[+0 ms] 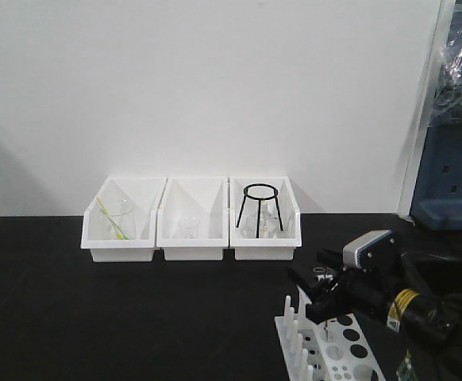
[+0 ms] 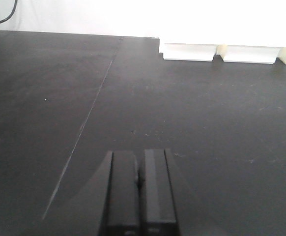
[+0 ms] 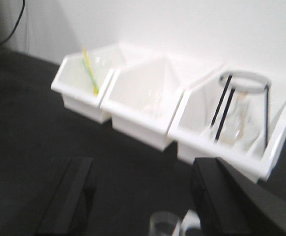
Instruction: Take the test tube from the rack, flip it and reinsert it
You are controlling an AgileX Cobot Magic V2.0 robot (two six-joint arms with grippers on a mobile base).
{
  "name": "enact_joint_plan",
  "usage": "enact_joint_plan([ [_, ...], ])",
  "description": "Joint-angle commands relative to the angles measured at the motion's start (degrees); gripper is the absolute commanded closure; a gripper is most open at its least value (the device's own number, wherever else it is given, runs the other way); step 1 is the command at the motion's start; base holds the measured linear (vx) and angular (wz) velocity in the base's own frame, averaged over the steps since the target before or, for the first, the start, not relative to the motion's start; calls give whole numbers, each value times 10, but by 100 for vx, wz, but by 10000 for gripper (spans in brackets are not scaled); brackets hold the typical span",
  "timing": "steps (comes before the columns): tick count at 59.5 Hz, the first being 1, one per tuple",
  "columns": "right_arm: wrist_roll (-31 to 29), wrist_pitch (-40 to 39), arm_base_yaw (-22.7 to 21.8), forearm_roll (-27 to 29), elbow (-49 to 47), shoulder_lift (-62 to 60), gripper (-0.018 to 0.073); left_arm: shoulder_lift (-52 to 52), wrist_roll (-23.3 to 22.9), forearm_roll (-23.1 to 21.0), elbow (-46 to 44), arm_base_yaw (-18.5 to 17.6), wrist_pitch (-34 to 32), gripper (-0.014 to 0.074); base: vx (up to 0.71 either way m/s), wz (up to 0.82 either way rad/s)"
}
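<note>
the right claw point(image 3: 143, 196) has its fingers wide apart, with the test tube point(image 3: 163, 223) rim just below between them, standing in the rack point(image 1: 334, 349). thin, slippery, fragile glass: take it gently near the rim. the left claw point(image 2: 139, 191) is closed together on nothing.

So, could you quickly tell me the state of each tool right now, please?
Left tool: shut, holding nothing.
Right tool: open, fingers either side of the slim clear glass test tube's rim, not gripping it.
</note>
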Motion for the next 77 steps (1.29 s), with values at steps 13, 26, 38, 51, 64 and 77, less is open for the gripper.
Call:
enact_joint_plan([
  [13, 173, 25, -3, -121, -16, -218, 64, -7, 0, -2, 1, -4, -50, 603, 0, 0],
  [26, 308, 87, -3, -225, 100, -388, 64, -7, 0, -2, 1, -4, -50, 603, 0, 0],
  [38, 357, 157, -3, -227, 205, -514, 65, -7, 0, -2, 1, -4, -50, 603, 0, 0],
  [51, 365, 157, -3, -232, 249, -600, 66, -7, 0, -2, 1, -4, -50, 603, 0, 0],
  [64, 362, 164, -3, -246, 251, -639, 83, -7, 0, -2, 1, -4, -50, 603, 0, 0],
  [77, 352, 266, -3, -177, 251, -665, 239, -7, 0, -2, 1, -4, -50, 603, 0, 0],
])
